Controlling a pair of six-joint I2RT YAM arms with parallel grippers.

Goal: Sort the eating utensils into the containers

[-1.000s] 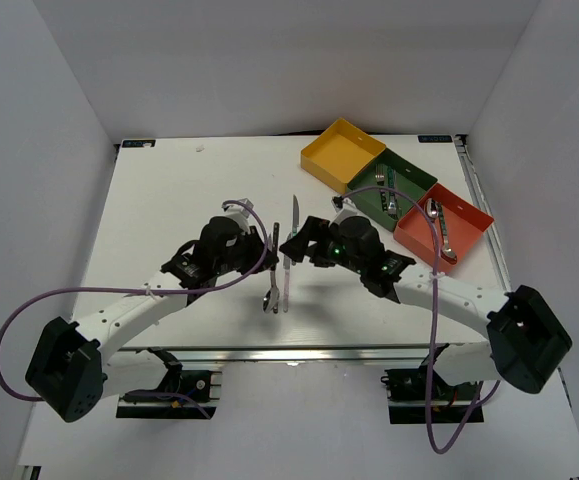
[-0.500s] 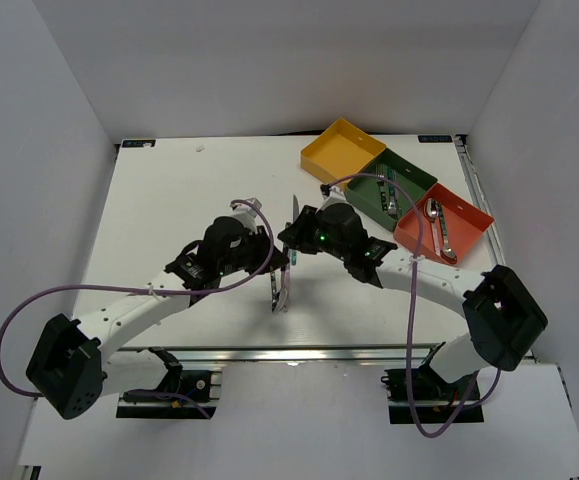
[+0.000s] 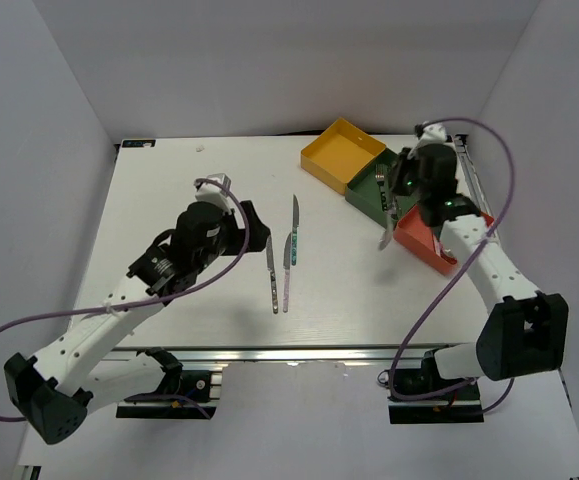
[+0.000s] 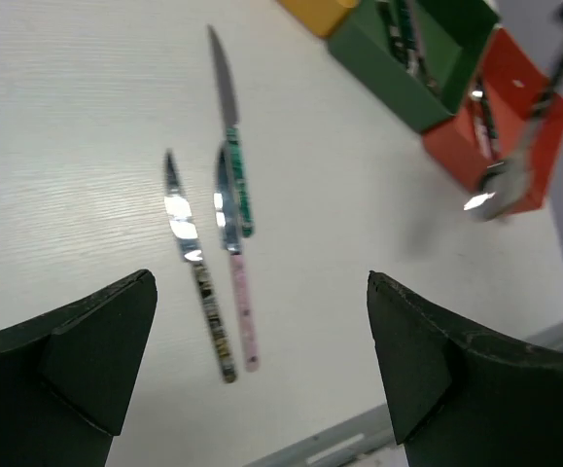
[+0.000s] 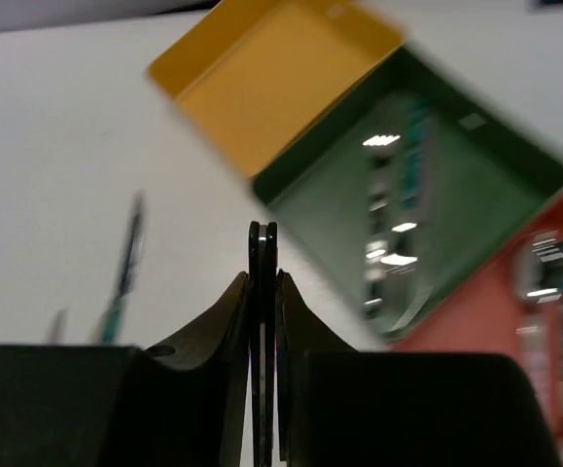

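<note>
Gripping a dark-handled spoon [image 3: 385, 233] tightly, the right claw [image 5: 264, 268] hangs it head-down over the desk [image 3: 169, 180], just beside the red-orange tray [image 3: 469, 228]. The left claw [image 4: 260, 292] is spread wide above three knives [image 3: 287, 272] lying on the desk.

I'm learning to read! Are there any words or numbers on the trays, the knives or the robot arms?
There are none to read. The yellow tray, green tray and red tray are plain, and the patterned knife has only blurry speckles on its handle, not letters.
</note>
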